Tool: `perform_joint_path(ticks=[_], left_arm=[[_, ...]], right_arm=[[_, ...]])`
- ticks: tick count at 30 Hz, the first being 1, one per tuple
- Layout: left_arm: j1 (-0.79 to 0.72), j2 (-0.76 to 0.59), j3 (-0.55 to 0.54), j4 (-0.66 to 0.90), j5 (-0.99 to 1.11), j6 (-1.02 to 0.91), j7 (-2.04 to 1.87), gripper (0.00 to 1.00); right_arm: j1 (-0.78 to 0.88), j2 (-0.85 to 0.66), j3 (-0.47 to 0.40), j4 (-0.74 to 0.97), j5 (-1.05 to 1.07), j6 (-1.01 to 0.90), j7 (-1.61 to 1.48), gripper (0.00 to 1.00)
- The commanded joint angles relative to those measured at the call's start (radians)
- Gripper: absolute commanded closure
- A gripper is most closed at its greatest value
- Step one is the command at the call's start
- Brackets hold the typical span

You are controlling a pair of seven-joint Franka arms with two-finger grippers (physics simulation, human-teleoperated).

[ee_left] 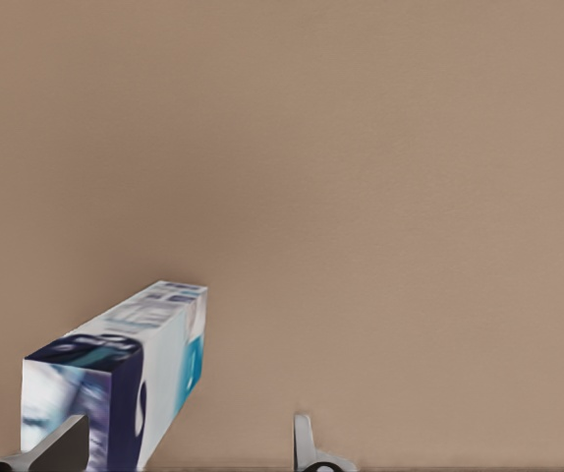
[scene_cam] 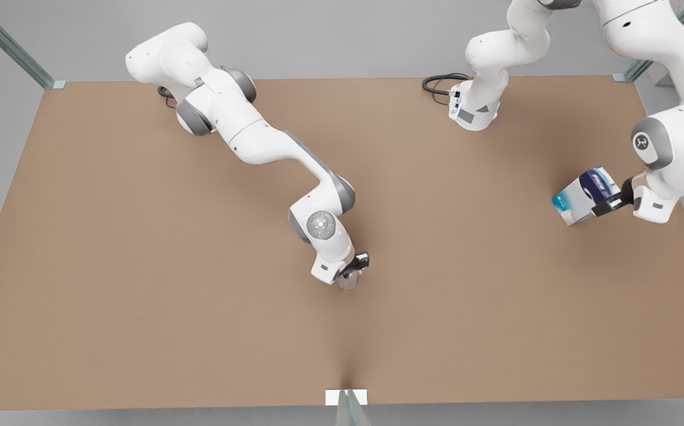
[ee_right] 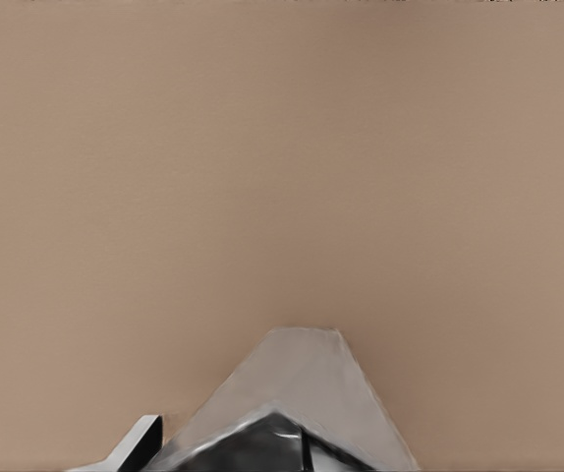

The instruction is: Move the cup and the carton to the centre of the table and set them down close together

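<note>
Front view: right gripper (scene_cam: 355, 267) clenched on cup (scene_cam: 348, 280) at centre, ready for set-down; left gripper (scene_cam: 613, 200) open at carton (scene_cam: 584, 195) at 3 o'clock, carton resting on table (scene_cam: 141, 266), awaiting transport.

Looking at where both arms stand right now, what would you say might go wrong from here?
The carton rests on the table at the open left gripper, near the table's edge at the front view's right; if gripped off-centre, it might twist, slip or land on an edge and topple. The right gripper holds the cup near the centre, so the arriving carton or arm could knock it.
</note>
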Motion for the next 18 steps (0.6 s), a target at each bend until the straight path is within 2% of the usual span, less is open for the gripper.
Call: perform_joint_path(ticks=[1,11,12,15,16,18], left_arm=[[0.017,-0.002,0.000,-0.009,0.009,0.000,0.000,0.00],[0.082,0.001,0.059,-0.069,0.020,0.000,0.152,0.00],[0.083,0.001,0.059,-0.070,0.020,-0.002,0.152,0.00],[0.096,0.004,0.062,-0.077,0.020,-0.005,0.152,0.00],[0.097,0.007,0.062,-0.077,0.020,-0.005,0.152,0.00],[0.097,0.008,0.062,-0.092,0.020,-0.003,0.152,0.00]], right_arm=[[0.000,-0.001,0.000,0.000,0.002,-0.002,0.001,0.19],[-0.009,-0.082,-0.011,-0.026,0.054,-0.052,-0.002,0.11],[-0.014,-0.139,-0.012,-0.095,0.049,-0.049,-0.009,0.06],[-0.068,-0.308,-0.026,-0.262,0.054,-0.070,-0.140,0.00],[-0.120,-0.375,-0.024,-0.308,0.052,-0.144,-0.180,0.00],[-0.170,-0.576,-0.023,-0.521,0.046,-0.155,-0.263,0.00]])
